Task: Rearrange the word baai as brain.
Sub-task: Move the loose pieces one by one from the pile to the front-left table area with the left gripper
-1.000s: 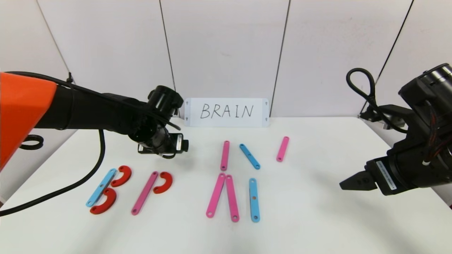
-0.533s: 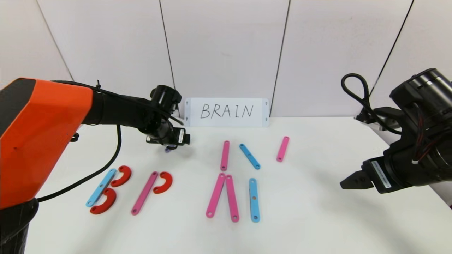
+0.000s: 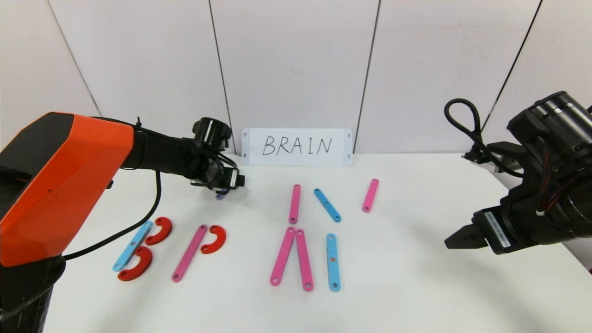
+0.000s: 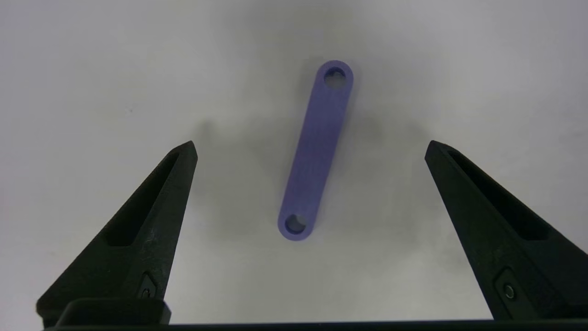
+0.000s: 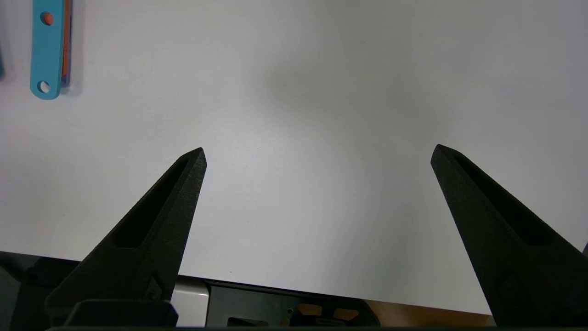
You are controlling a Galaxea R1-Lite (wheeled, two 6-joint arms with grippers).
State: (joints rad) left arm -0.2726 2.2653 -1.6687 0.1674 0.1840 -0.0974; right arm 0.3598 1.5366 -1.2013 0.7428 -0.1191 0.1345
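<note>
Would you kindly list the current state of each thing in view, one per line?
left gripper: open, over the purple strip, not touching it.
right gripper: open, empty, above bare table.
purple strip: flat on the table, apart from the other pieces.
B: blue strip with two red curves, assembled.
white card: upright against the wall, reading BRAIN.

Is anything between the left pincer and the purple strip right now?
Nothing visible. The left pincer hangs open over the purple strip, which lies flat on bare table between its fingers, untouched.
</note>
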